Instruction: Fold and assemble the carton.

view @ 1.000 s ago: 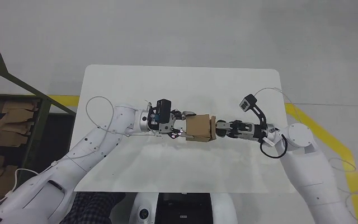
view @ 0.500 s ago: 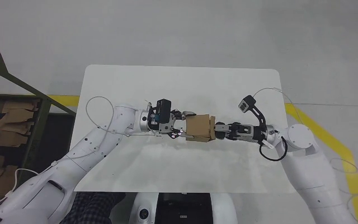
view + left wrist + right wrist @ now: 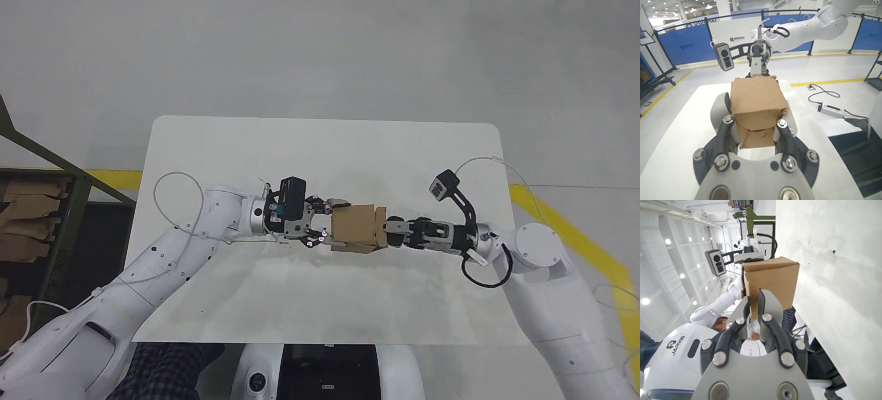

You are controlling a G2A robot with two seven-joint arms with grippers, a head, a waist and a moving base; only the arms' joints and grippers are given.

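A brown cardboard carton (image 3: 358, 228) is held just above the middle of the white table (image 3: 320, 150), between my two grippers. My left gripper (image 3: 322, 228) is shut on it from the left. In the left wrist view its fingers (image 3: 726, 102) clamp the two side walls of the carton (image 3: 757, 100), whose near end is open with flaps folded inward. My right gripper (image 3: 390, 232) meets the carton from the right. In the right wrist view that gripper (image 3: 754, 306) is shut on one edge wall of the carton (image 3: 772, 279).
A dark rack holding flat cardboard blanks (image 3: 30, 215) stands off the table's left side. The tabletop around the carton is bare, with its edges well away from both grippers.
The right arm's elbow has drifted very slightly outward. The carton and both grippers keep their places.
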